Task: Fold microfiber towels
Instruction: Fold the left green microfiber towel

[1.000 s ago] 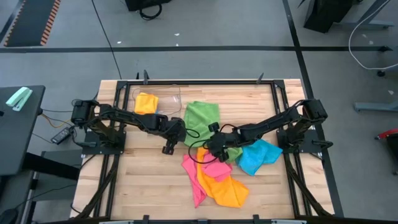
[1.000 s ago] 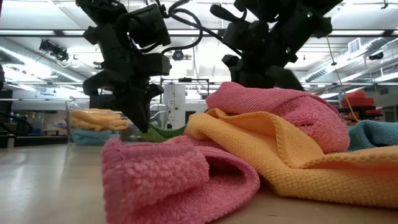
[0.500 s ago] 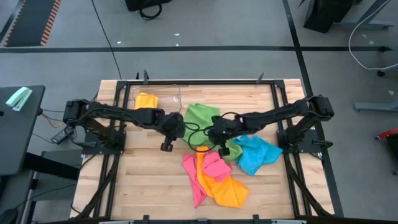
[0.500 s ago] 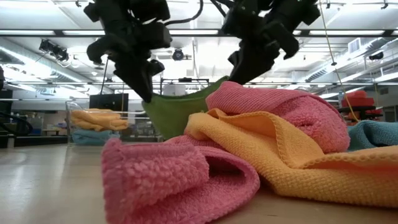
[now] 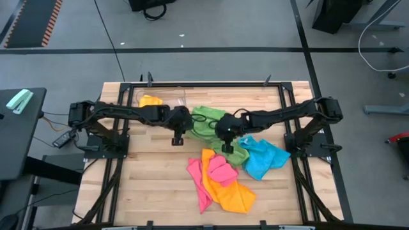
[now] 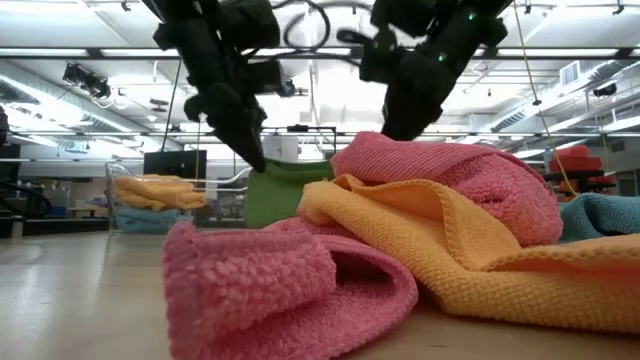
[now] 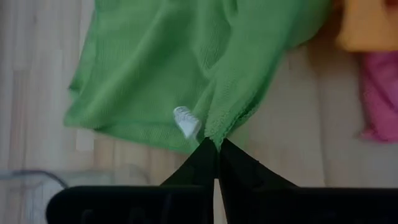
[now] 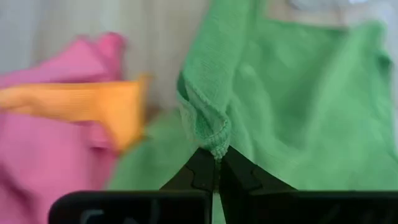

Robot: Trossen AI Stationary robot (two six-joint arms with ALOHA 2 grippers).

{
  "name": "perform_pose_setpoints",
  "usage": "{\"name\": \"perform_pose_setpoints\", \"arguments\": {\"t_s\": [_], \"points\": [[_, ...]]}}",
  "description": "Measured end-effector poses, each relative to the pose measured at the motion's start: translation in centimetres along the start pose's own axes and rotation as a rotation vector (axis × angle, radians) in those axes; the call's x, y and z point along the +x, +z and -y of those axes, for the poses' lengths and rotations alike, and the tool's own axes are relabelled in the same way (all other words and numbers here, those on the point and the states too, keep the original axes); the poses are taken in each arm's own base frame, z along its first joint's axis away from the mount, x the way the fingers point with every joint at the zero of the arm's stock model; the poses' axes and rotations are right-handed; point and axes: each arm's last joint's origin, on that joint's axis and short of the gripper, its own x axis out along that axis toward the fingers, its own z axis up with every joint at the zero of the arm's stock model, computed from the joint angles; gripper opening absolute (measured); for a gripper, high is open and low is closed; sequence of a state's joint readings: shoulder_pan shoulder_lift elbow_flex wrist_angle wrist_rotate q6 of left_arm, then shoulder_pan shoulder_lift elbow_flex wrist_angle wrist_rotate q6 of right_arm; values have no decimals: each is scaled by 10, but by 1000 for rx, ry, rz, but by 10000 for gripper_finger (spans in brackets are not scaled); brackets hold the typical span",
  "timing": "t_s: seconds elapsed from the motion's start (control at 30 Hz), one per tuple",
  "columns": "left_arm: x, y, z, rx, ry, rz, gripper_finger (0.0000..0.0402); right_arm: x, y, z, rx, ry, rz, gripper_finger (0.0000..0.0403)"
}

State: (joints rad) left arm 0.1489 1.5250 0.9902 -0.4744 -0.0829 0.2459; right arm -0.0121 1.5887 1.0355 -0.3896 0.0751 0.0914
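The green towel point(image 5: 206, 121) is in the middle of the worktop point(image 5: 147, 185), a bit nearer the far edge. Both arms have hold of it. The left gripper point(image 5: 178, 138) is pinched shut on one corner, and in the left wrist view that corner point(image 7: 214, 134) is squeezed to a point between the two dark fingers point(image 7: 199, 165), with a small white tag point(image 7: 186, 121) just beside them. The right gripper point(image 5: 225, 147) is pinched shut on another corner of the same towel point(image 8: 214, 146). In the low view the green towel point(image 6: 275, 190) hangs down between the two grippers.

Other towels lie close by. A pink towel point(image 5: 217, 171) and an orange towel point(image 5: 227, 191) are heaped together nearer the front edge, touching each other. A blue towel point(image 5: 265, 160) lies toward the right edge, touching the green one. Near the far left corner stands a clear plastic bin point(image 5: 171, 97) with a yellow towel point(image 5: 149, 101) inside it.

In the low view the pink heap point(image 6: 270, 290) and the orange towel point(image 6: 450, 250) fill the front and hide most of the green towel and the worktop behind them. Only a small bit of the blue towel point(image 6: 600, 215) shows at the side. The arms are cut off at the top there. In the high view the arms cover parts of the green towel and the bin.

The towels look soft and fuzzy, with tiny loops and stitched edges. The worktop is pale wood in long strips, with a black metal frame point(image 5: 204, 84) round it.
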Motion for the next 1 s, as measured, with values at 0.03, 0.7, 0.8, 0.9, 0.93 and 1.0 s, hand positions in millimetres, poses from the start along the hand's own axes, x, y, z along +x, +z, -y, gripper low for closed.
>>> {"name": "perform_pose_setpoints", "arguments": {"t_s": [0.03,0.7,0.8,0.9,0.93,1.0], "points": [[2,-1,-2,-5,2,-10,23,0,-1,5,25,-16,-13,16],[51,-7,-33,-28,96,-30,24,7,-16,51,133,-153,-101,11],[55,-9,-33,-16,105,-46,14,12,-21,56,114,-160,-80,10],[55,-8,-33,-14,109,-38,12,16,-28,61,118,-165,-83,10],[55,-8,-33,-11,110,-35,14,17,-29,63,124,-165,-82,10],[55,-7,-34,-9,114,-27,22,18,-31,66,125,-164,-81,10]]}}
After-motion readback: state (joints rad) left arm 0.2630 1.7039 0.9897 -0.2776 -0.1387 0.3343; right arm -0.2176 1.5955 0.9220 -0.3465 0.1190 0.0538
